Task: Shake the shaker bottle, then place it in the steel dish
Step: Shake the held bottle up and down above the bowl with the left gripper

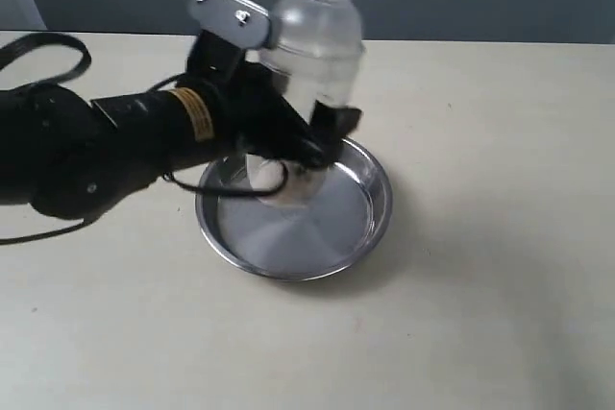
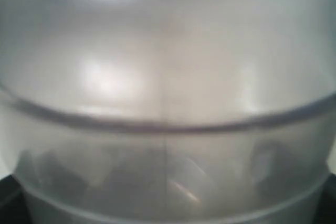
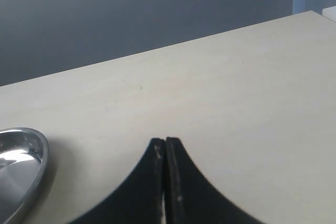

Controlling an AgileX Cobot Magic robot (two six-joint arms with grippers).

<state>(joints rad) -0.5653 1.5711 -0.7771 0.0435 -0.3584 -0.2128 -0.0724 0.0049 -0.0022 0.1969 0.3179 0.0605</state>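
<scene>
The shaker bottle (image 1: pixel 317 36) is upright, its frosted body and small cap rising above the steel dish (image 1: pixel 298 242). Whether its base touches the bottom of the dish I cannot tell. My left gripper (image 1: pixel 312 146) reaches in from the left and is shut on the bottle's lower body. In the left wrist view the frosted bottle (image 2: pixel 168 77) fills the picture, with the dark fingertips showing at both lower corners. My right gripper (image 3: pixel 166 142) is shut on nothing, over bare table, with the dish's rim (image 3: pixel 39 156) off to one side.
The beige table (image 1: pixel 500 237) stretches wide to the right and front of the dish. A black cable (image 1: pixel 43 45) loops at the far left behind the left arm. A dark grey wall runs along the table's back edge.
</scene>
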